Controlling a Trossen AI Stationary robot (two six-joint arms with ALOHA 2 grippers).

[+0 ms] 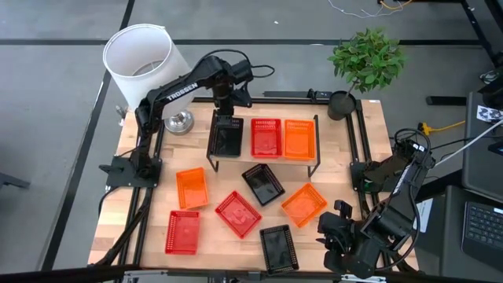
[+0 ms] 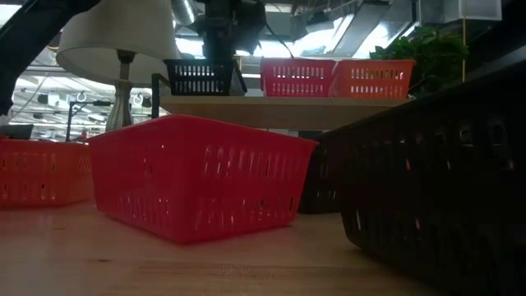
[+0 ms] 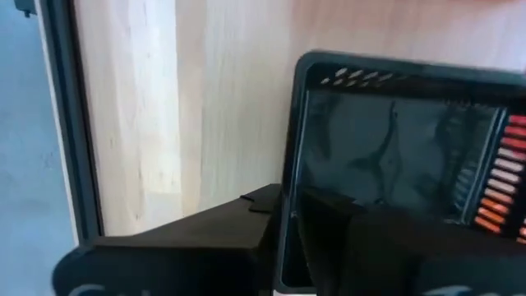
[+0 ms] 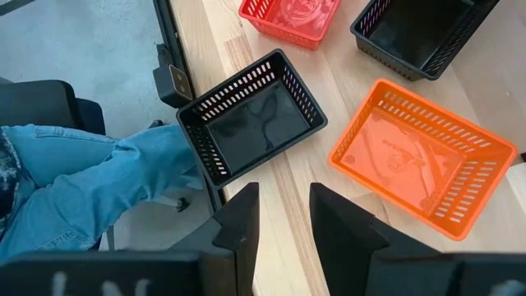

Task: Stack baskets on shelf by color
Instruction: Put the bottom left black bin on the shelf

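Observation:
Three baskets sit in a row on the shelf (image 1: pixel 314 161): black basket (image 1: pixel 228 138) at the left, red (image 1: pixel 266 137) in the middle, orange (image 1: pixel 299 137) at the right. Six more lie on the table: two orange (image 1: pixel 192 189) (image 1: pixel 303 204), two red (image 1: pixel 182 232) (image 1: pixel 237 214), two black (image 1: pixel 262 184) (image 1: pixel 279 248). My left gripper (image 1: pixel 225 110) (image 3: pixel 288 222) stands over the far end of the shelf's black basket (image 3: pixel 394 156), shut on its wall. My right gripper (image 1: pixel 338 228) (image 4: pixel 283 214) waits open above the table's near right corner. My left gripper holds the black basket by its far end wall (image 3: pixel 289 177), pinched with one finger (image 3: pixel 362 247) inside the basket and the other finger (image 3: pixel 189 247) outside. The fingers come from above, pointing down. The basket rests level on the shelf board beside the red one.
A white-shaded lamp (image 1: pixel 141 59) and a potted plant (image 1: pixel 365 59) stand at the table's far corners. A person's leg in jeans (image 4: pixel 82 189) is beside the table's near right edge. A black metal frame (image 1: pixel 357 141) runs round the tabletop.

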